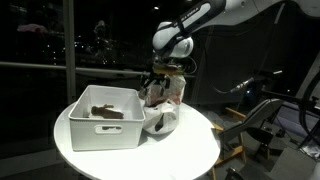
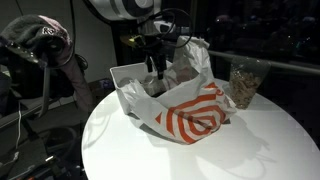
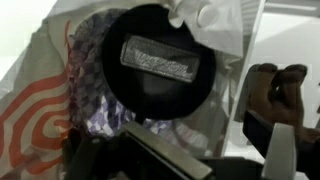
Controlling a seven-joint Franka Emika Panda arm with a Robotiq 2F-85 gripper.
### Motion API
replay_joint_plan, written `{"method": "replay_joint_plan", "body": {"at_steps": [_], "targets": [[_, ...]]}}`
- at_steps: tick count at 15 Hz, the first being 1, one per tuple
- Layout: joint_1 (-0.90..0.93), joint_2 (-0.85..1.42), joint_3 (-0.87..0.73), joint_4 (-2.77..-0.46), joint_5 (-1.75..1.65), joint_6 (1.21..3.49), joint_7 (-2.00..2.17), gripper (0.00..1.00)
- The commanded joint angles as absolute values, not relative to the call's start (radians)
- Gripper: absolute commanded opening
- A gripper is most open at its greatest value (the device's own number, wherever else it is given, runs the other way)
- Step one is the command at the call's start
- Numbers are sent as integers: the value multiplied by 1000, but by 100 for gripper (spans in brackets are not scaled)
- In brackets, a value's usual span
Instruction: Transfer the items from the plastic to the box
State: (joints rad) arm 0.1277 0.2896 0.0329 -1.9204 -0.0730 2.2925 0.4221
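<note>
A white box point(image 1: 100, 128) touches the striped plastic bag point(image 2: 190, 120) on the round bench point(image 1: 190, 150). The arm angles down with the tool point(image 2: 155, 68) above the bag's mouth. Its gripper is fully open.

The bag point(image 2: 195, 122) is crinkly glossy plastic, the box point(image 1: 100, 134) smooth.

One round worktop point(image 2: 250, 150), one white box point(image 1: 100, 134), one orange-striped plastic bag point(image 2: 195, 120), and one clear cup point(image 2: 243, 85) at two o'clock in an exterior view. One brown item point(image 1: 105, 112) shows in the box.
</note>
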Motion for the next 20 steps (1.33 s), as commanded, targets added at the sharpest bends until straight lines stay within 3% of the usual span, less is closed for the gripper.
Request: {"method": "replay_joint_plan", "body": {"at_steps": [1, 6, 15, 20], "targets": [[152, 388, -46, -1846, -171, 2384, 594, 100], [146, 442, -118, -1821, -214, 2354, 680, 100], [94, 392, -90, -1868, -116, 2225, 449, 100], [117, 507, -144, -1756, -197, 2182, 591, 100]]}}
